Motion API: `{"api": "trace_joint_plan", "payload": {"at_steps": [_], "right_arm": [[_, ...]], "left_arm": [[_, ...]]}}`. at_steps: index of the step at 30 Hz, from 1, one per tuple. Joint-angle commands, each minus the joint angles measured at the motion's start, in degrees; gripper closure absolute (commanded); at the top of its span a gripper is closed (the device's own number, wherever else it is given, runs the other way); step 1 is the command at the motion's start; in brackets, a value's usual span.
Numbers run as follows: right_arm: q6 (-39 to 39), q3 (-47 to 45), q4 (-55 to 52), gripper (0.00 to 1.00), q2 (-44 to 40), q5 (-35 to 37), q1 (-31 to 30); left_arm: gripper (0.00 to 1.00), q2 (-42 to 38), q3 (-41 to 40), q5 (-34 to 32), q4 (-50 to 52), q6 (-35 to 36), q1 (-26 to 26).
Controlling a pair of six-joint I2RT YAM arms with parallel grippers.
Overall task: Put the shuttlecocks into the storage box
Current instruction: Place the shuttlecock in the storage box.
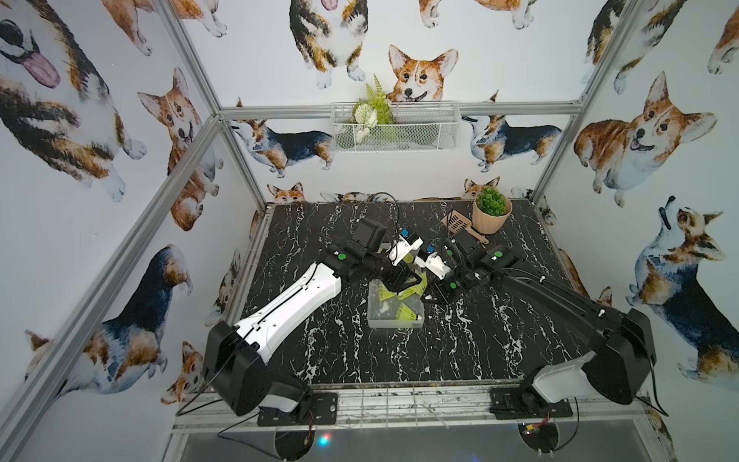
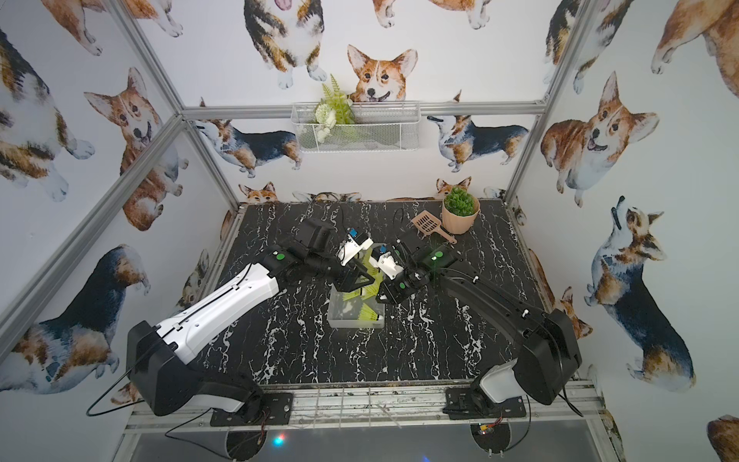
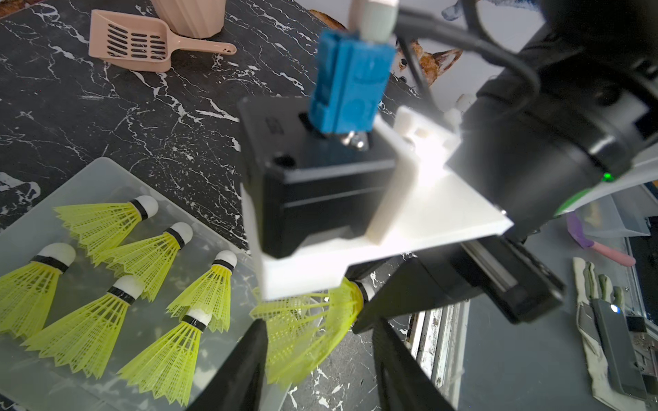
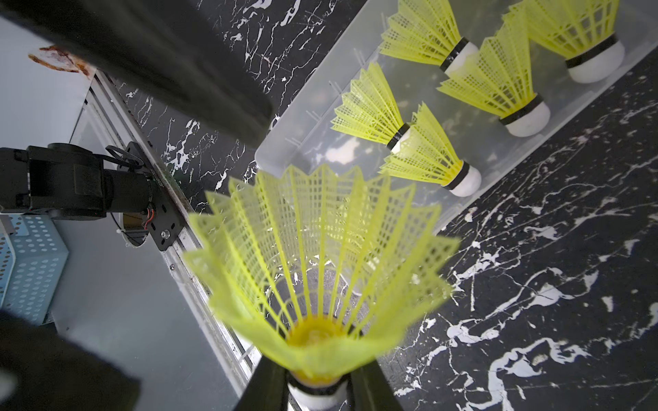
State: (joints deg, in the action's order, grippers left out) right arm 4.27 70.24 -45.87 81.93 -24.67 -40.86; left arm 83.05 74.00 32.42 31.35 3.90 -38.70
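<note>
The storage box [image 3: 103, 163] is a frosted clear bin in mid-table [image 1: 378, 316] [image 2: 340, 316]. Several yellow-green shuttlecocks [image 3: 142, 256] [image 4: 427, 156] lie flat in it. My right gripper [image 4: 317, 384] is shut on the white tip of one more shuttlecock [image 4: 320, 249], held just beside the box. In the left wrist view that shuttlecock's skirt [image 3: 306, 338] sits between the jaws of my left gripper [image 3: 320, 327]. Those jaws stand open: one finger [image 3: 249, 366] is against the skirt and there is a gap to the other. In both top views the two grippers meet over the middle of the box's right side.
A pink slotted scoop [image 3: 131, 42] [image 1: 456, 222] and a potted plant [image 1: 491, 216] stand at the back right of the black marble table. A white wire basket [image 1: 394, 126] hangs on the back wall. The table's metal front rail [image 4: 199, 270] runs well away from the held shuttlecock.
</note>
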Motion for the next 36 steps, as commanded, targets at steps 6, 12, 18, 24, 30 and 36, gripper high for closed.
{"api": "trace_joint_plan", "payload": {"at_steps": [6,12,18,24,30,36], "right_arm": [[-1.06,0.36,-0.95,0.77,-0.62,-0.65,-0.1],[-1.0,0.0,-0.78,0.77,-0.71,0.05,-0.1],[-0.76,-0.43,-0.38,0.71,-0.85,2.4,-0.1],[0.96,-3.48,3.67,0.43,-3.2,9.33,-0.02],[2.98,-6.69,6.46,0.38,-6.03,20.79,0.2],[4.64,-9.44,7.83,0.38,-8.85,25.98,1.54]], "left_arm": [[0.54,2.24,1.5,6.38,1.76,1.62,-0.04],[0.75,3.33,1.8,7.3,2.64,1.81,-0.09],[1.0,2.94,1.52,6.12,2.08,0.91,-0.09],[1.0,0.71,-1.37,1.98,-2.48,-4.84,-0.05],[1.0,-3.32,-6.43,-6.92,-6.97,-14.01,0.07],[1.0,-8.7,-12.88,-14.03,-11.29,-23.49,0.03]]}}
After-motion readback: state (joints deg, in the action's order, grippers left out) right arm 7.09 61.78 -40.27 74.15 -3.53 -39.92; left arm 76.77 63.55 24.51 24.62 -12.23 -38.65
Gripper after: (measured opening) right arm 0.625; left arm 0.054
